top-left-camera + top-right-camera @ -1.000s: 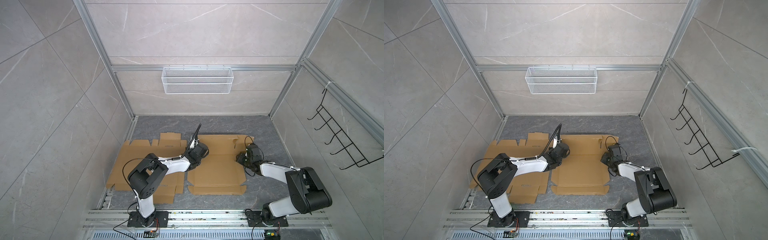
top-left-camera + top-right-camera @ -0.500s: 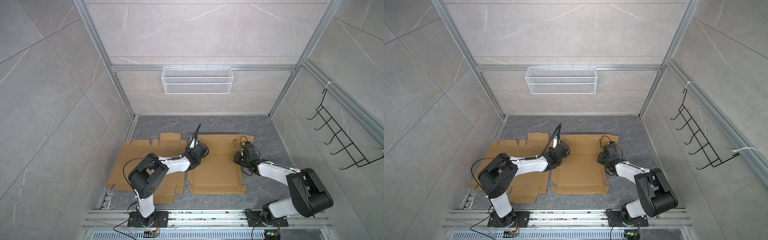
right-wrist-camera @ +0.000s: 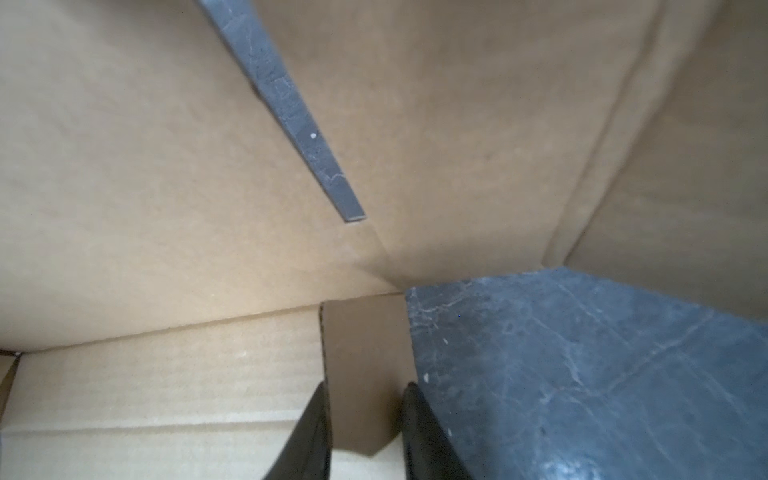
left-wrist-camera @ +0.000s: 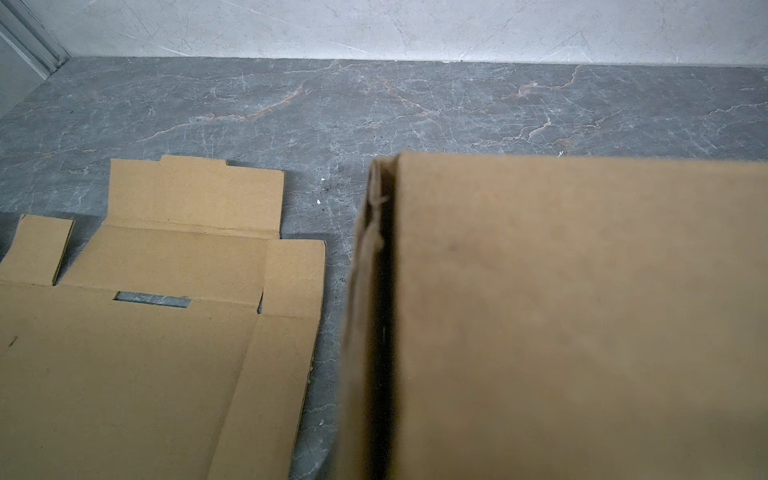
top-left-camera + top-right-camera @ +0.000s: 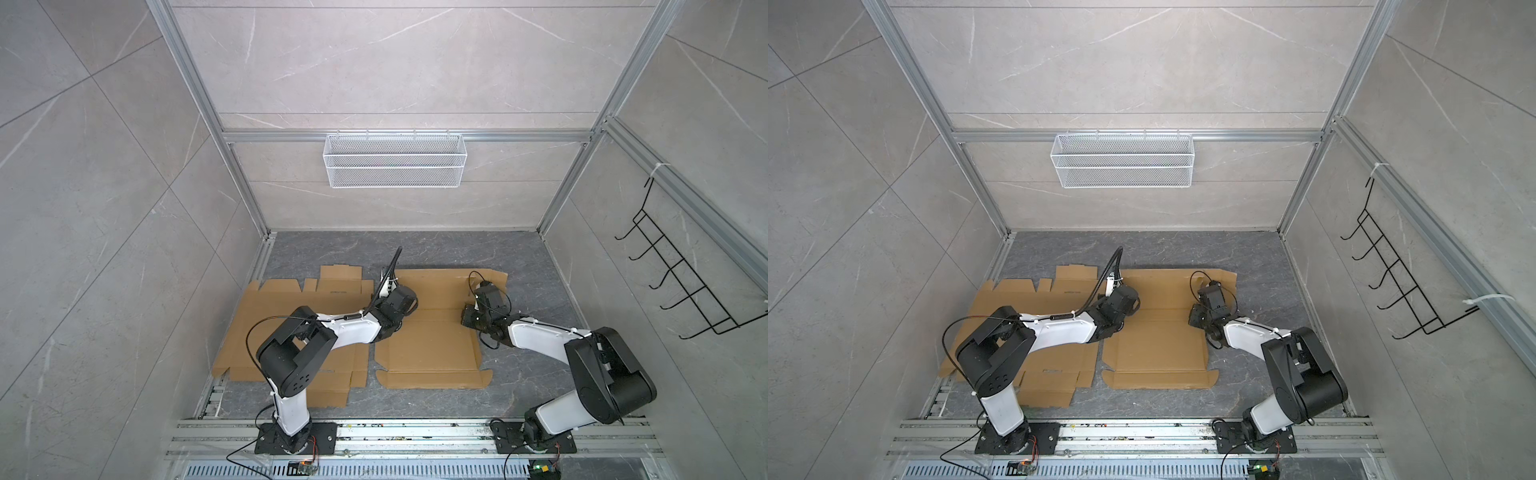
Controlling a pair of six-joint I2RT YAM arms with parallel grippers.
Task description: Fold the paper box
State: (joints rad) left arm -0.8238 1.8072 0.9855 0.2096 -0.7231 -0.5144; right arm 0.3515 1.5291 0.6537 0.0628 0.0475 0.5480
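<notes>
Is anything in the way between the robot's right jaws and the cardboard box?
Nothing visible does. The right gripper sits right at the edge of the flat cardboard box, with a small flap showing between its jaws.

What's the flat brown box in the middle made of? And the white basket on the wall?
The flat box looks like matte brown cardboard: creased fold lines, cut tabs, a fuzzy raw edge. The basket looks like white-coated wire mesh, probably metal; the wall shows through it.

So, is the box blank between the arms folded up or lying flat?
Mostly flat: in both top views the box blank lies spread on the table, though one edge flap looks raised.
</notes>
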